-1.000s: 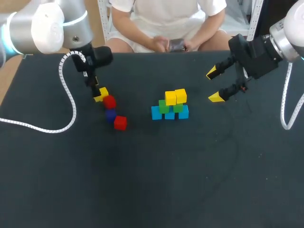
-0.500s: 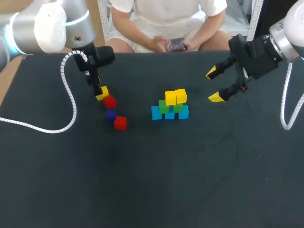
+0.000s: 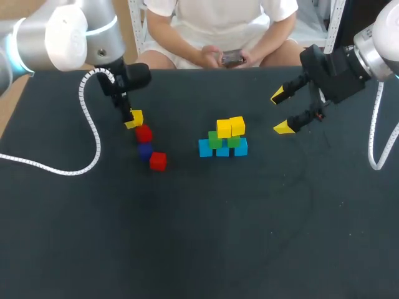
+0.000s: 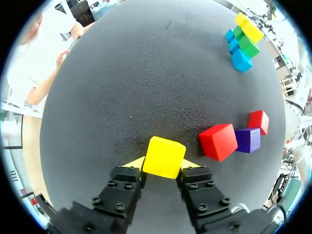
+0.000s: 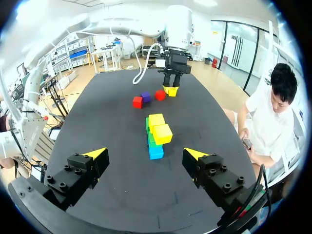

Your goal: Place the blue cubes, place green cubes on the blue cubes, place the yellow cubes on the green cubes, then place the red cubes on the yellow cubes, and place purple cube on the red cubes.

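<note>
L gripper w/ yellow cube low over table

- The worktop is dark and matt, with a fine, grainy, speckled surface; whether it is cloth or rubber cannot be told.
- The yellow cube in the left gripper has smooth, evenly coloured faces with a faint sheen. It could be painted wood or plastic.
- The red cube and purple cube show a like smooth, softly shining finish.
- The fingers are matt black with dark screw heads set in, and their yellow tips look like smooth plastic.
- The left arm has a smooth silver-grey shell with a satin gloss.
- Its cable lies in a white, ribbed spiral wrap that looks like plastic.
- The right gripper is matt black too.
</note>
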`<control>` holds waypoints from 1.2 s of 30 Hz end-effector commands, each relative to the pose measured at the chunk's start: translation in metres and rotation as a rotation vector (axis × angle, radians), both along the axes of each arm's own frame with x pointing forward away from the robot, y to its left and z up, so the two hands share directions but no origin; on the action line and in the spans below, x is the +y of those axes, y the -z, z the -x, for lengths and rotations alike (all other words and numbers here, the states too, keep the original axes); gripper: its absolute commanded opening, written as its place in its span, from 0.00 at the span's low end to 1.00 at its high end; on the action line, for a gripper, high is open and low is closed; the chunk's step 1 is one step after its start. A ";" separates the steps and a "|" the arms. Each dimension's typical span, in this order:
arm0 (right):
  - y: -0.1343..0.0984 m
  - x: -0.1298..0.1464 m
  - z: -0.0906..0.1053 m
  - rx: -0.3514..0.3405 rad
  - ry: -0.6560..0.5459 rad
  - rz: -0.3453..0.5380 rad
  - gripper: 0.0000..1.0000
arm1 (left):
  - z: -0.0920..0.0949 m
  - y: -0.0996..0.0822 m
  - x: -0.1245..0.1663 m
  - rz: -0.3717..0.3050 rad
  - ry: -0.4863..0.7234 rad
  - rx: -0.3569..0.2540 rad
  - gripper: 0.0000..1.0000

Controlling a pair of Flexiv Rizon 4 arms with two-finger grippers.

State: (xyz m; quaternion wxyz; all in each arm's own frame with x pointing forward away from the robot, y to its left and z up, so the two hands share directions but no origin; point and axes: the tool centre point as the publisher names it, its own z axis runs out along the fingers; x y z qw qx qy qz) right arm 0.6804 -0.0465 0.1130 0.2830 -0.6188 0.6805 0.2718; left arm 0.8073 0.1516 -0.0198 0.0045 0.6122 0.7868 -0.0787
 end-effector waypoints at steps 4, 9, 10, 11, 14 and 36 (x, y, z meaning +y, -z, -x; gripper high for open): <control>0.000 0.000 0.001 -0.002 0.002 -0.001 1.00 | 0.019 -0.005 0.008 -0.008 -0.009 -0.018 0.00; 0.000 0.000 0.001 -0.002 0.002 -0.001 1.00 | 0.031 -0.009 0.015 -0.013 -0.033 -0.022 0.00; 0.000 0.000 0.001 -0.002 0.002 -0.001 1.00 | 0.034 -0.010 0.016 -0.015 -0.035 -0.023 0.00; 0.000 0.000 0.001 -0.002 0.002 -0.001 1.00 | 0.038 -0.011 0.017 -0.016 -0.039 -0.023 0.00; 0.000 0.000 0.001 -0.002 0.002 -0.001 1.00 | 0.050 -0.014 0.018 -0.016 -0.051 -0.028 0.00; 0.000 0.000 0.001 -0.002 0.002 -0.001 1.00 | 0.187 -0.064 -0.029 -0.073 -0.127 -0.161 0.00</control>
